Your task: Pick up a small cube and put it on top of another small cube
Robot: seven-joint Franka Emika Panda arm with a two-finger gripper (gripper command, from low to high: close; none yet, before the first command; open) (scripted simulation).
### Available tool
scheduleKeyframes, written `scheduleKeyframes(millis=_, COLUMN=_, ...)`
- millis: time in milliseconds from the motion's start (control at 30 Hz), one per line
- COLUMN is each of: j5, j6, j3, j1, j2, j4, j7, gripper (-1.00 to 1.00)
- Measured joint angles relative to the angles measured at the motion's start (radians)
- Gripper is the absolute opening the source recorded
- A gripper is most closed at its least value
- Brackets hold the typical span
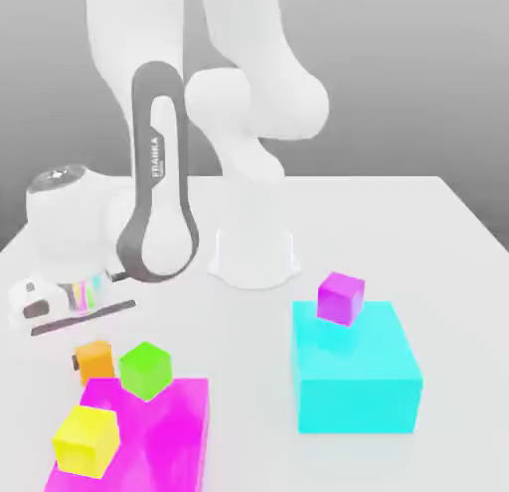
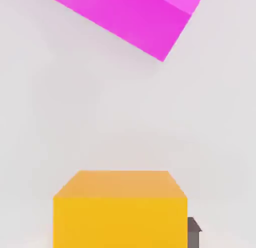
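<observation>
Right, I've got the gripper [image 1: 87, 326] clenched on the orange cube [image 2: 120, 209] on the table just behind the magenta block [image 1: 149, 440], w/ the yellow cube [image 1: 86, 440] atop that block as the stacking spot.

The white arm bends low toward the exterior view's left. Its tool [image 1: 87, 326] points downward near the bench, fingers [image 2: 194, 231] drawn close together.

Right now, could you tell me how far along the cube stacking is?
Nothing is stacked yet. In hand: the claw has shut on the orange cube, which sits on the table beside the magenta block. Left: lift it and set it on the yellow cube, bare on that block.
</observation>
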Motion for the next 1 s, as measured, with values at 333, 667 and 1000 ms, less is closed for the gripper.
scheduleKeyframes(millis=333, j5=-0.378, j6=-0.227, j3=-0.227, j1=0.179, j2=-0.245, j4=-0.009, j7=0.366, gripper=-1.00)
scheduleKeyframes(millis=667, j5=-0.414, j6=-0.514, j3=-0.182, j1=0.328, j2=-0.223, j4=0.300, j7=0.819, gripper=-1.00)
scheduleKeyframes(millis=1000, j5=-0.351, j6=-0.492, j3=-0.136, j1=0.367, j2=-0.084, j4=0.411, j7=0.955, gripper=1.00)
